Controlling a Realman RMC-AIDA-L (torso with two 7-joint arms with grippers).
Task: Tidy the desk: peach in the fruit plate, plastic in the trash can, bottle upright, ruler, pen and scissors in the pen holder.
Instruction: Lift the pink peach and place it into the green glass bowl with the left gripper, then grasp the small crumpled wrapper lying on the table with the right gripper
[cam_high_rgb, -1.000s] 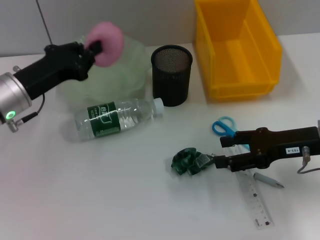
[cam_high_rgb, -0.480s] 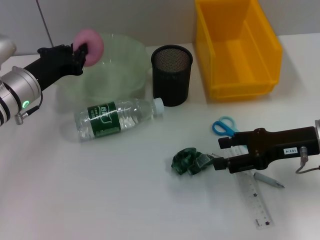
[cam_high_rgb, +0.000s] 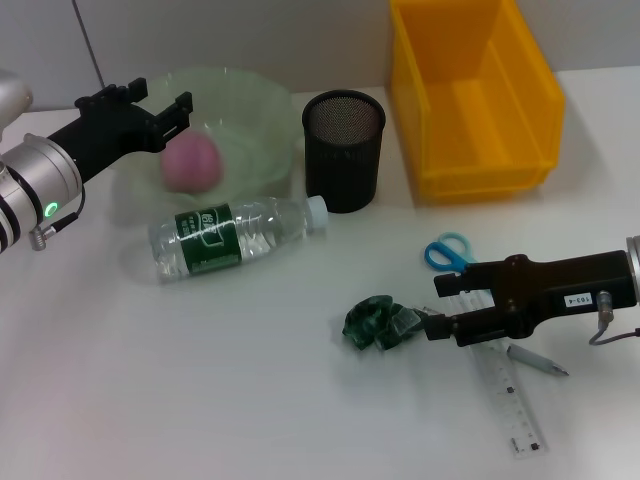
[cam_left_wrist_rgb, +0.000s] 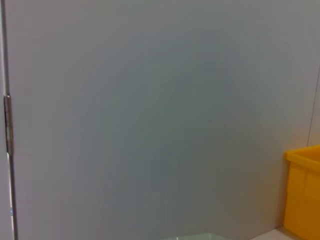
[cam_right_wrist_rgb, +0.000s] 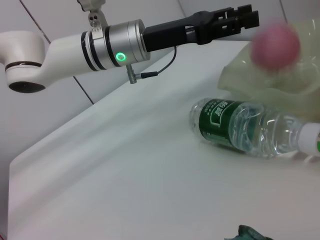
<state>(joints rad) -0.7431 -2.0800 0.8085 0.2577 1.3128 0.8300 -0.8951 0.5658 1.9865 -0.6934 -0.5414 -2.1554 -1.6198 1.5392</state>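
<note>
Now left tool released above fruit plate; peach inside; right tool open; left wrist: wall, bin only

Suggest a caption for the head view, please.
Left gripper open above bowl, peach dropping in; bottle lies flat.

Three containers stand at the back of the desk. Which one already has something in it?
The pale green fruit plate, beside the left gripper, holds the pink peach. The black mesh pen holder and yellow bin show nothing inside.
</note>
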